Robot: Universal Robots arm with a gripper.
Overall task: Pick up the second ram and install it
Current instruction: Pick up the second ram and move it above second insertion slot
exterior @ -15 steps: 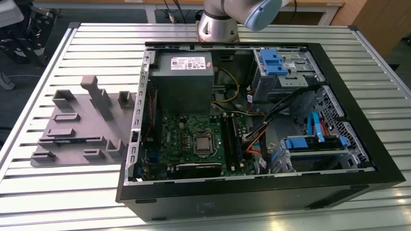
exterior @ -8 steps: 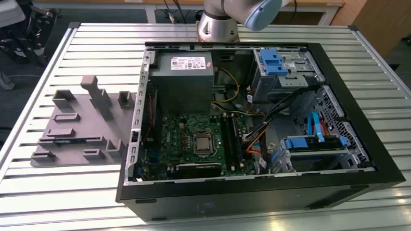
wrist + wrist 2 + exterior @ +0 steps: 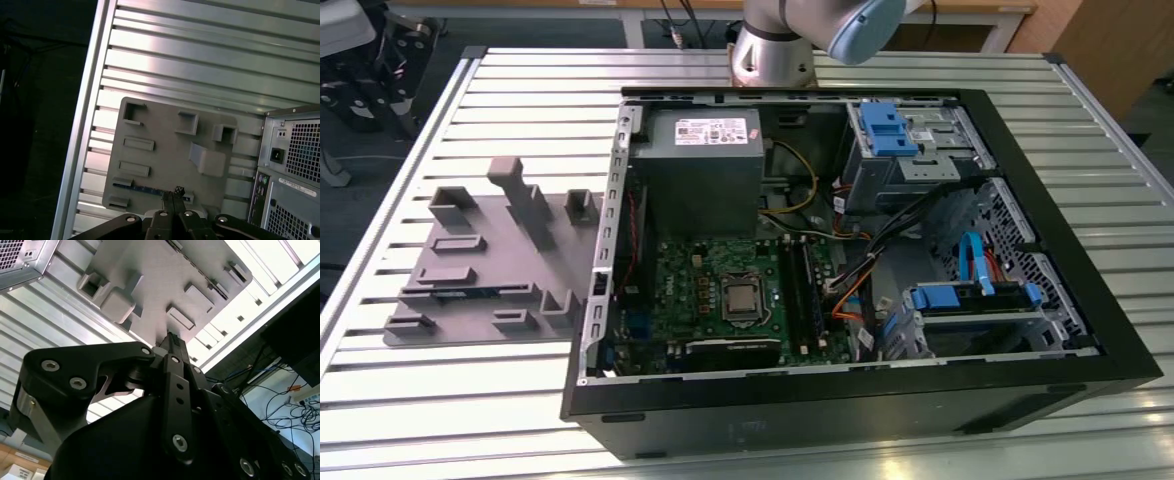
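Closed claw (image 3: pixel 173 191) (image 3: pixel 170 336) seen high up by the grey holder tray's back left corner, memory stick not beneath its tips.

In both wrist views the claw's fingers (image 3: pixel 173 352) are seen pressed together, with nothing held between them. The blue memory stick (image 3: pixel 145 189) (image 3: pixel 460 292) is standing on its edge in a slot of the tray, lower than the claw's tips and apart from them, in the front part of the tray. An open computer case (image 3: pixel 854 400) is set just beside the tray, off to one side of the claw. Both are placed on a slatted metal table (image 3: pixel 200 60).
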